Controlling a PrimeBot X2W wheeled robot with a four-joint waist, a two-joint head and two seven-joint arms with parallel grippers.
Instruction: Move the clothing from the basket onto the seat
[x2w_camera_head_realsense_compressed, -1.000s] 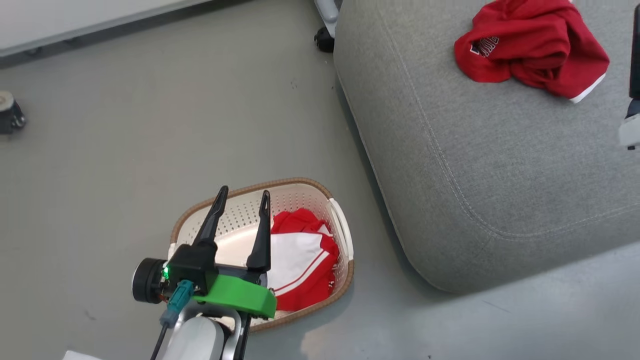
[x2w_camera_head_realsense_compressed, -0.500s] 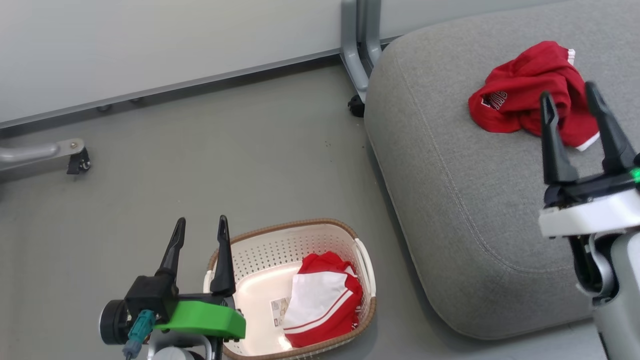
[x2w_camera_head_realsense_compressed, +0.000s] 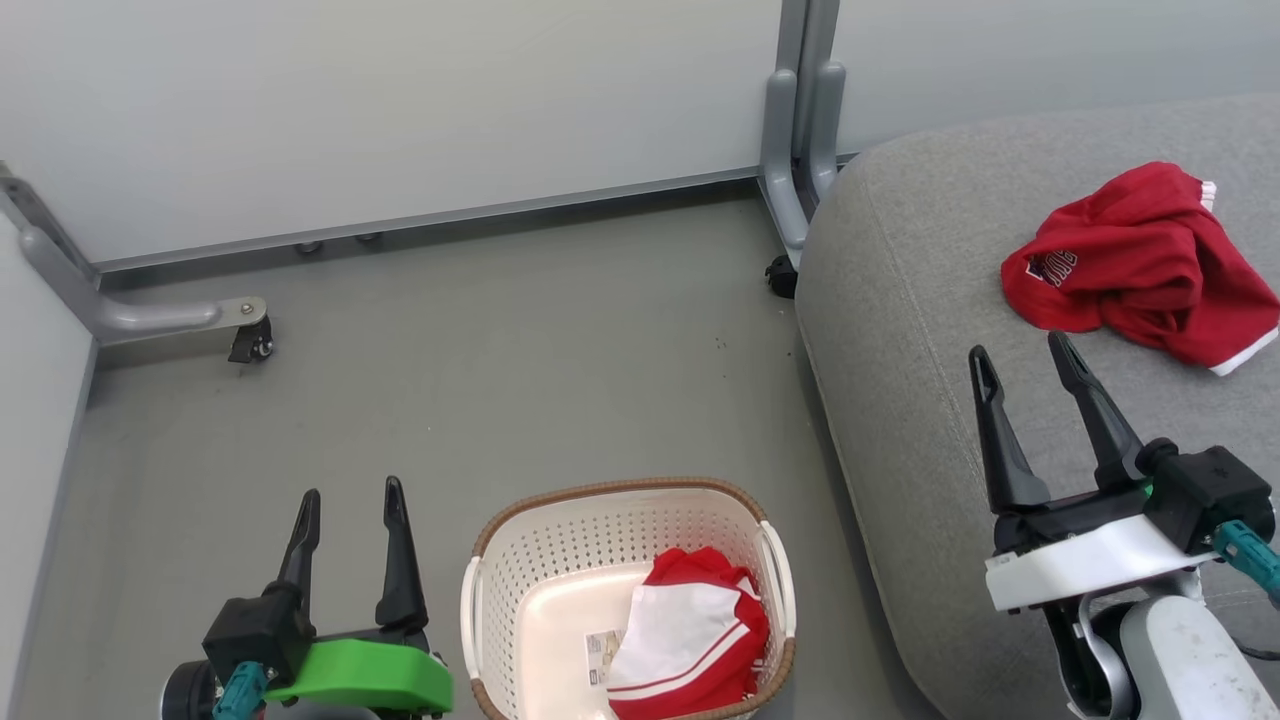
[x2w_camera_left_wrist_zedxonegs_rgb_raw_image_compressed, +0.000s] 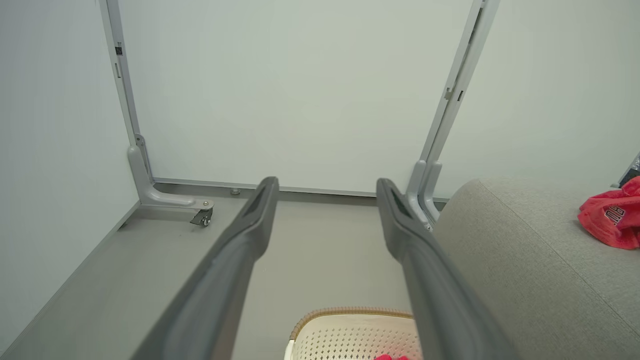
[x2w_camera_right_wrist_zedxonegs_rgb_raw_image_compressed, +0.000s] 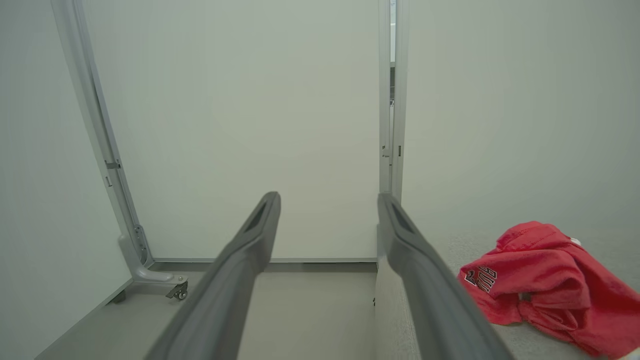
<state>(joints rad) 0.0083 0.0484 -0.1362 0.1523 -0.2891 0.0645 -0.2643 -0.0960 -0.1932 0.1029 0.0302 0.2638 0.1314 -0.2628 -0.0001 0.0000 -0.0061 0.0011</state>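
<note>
The left end effector (x2w_camera_head_realsense_compressed: 351, 488) is fully open and holds nothing; it is positioned above the floor (x2w_camera_head_realsense_compressed: 500, 380), just left of the basket (x2w_camera_head_realsense_compressed: 610, 488). The right end effector (x2w_camera_head_realsense_compressed: 1018, 346) is likewise fully open and empty, positioned over the seat (x2w_camera_head_realsense_compressed: 900, 420). One red-and-white garment (x2w_camera_head_realsense_compressed: 690, 640) lies in the right half of the basket, beside a sticker (x2w_camera_head_realsense_compressed: 603, 655) on the basket floor. A second red garment (x2w_camera_head_realsense_compressed: 1140, 265) lies crumpled on the seat, beyond the right end effector and apart from it. The basket stands on the floor near the seat edge.

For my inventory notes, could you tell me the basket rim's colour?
Brown woven-look rim, clearest in head view.
</note>
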